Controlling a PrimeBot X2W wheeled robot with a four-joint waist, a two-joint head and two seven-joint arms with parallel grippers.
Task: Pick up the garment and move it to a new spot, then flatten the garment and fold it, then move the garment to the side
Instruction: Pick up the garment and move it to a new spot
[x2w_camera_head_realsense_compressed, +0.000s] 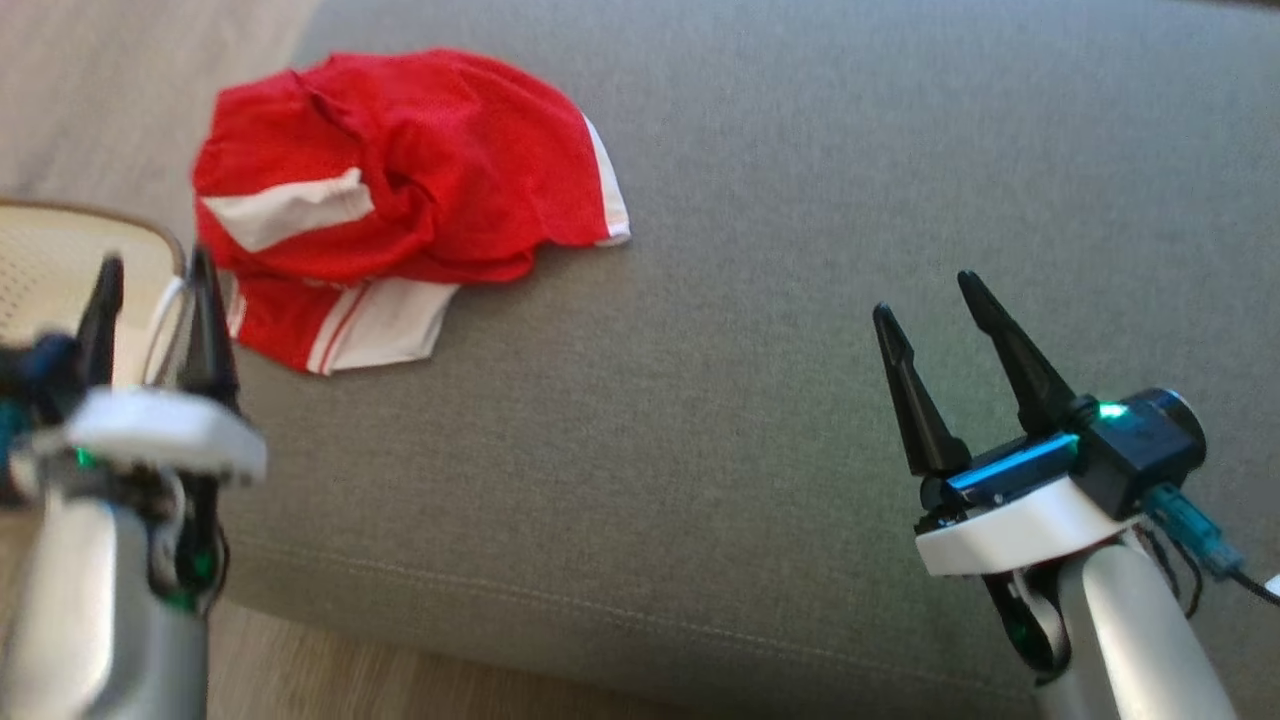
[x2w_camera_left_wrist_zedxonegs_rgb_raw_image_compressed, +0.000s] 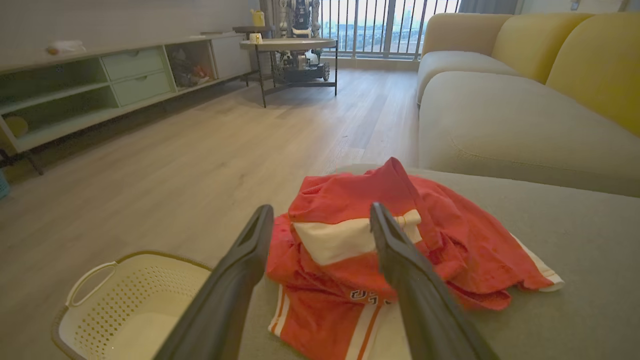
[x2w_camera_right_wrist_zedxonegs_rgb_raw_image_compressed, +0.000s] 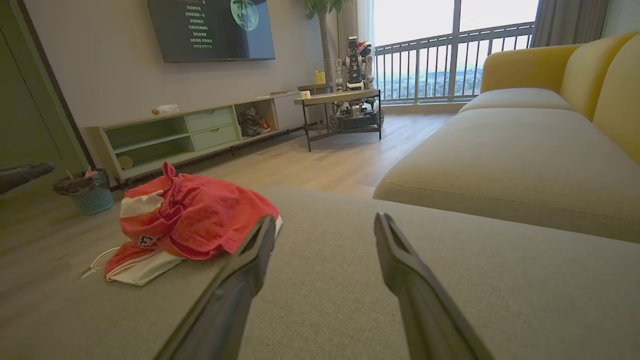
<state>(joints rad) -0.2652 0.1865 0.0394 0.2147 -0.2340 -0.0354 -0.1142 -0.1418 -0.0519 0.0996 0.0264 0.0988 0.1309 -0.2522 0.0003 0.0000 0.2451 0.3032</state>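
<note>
Head view steeply down onto cushion (x2w_camera_head_realsense_compressed: 750, 350), 2 wrist views low along it, all sharing garment (x2w_camera_head_realsense_compressed: 400, 190)

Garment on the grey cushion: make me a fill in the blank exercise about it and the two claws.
1. The crumpled garment is mostly ____ with white stripes.
2. The left claw and right claw both stand ____, holding nothing.
3. On the grey cushion, the garment lies nearer the ____ claw.
Missing words: red, open, left.

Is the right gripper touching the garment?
Apart. The head view shows a wide stretch of bare cushion between the open right gripper and the garment.
</note>
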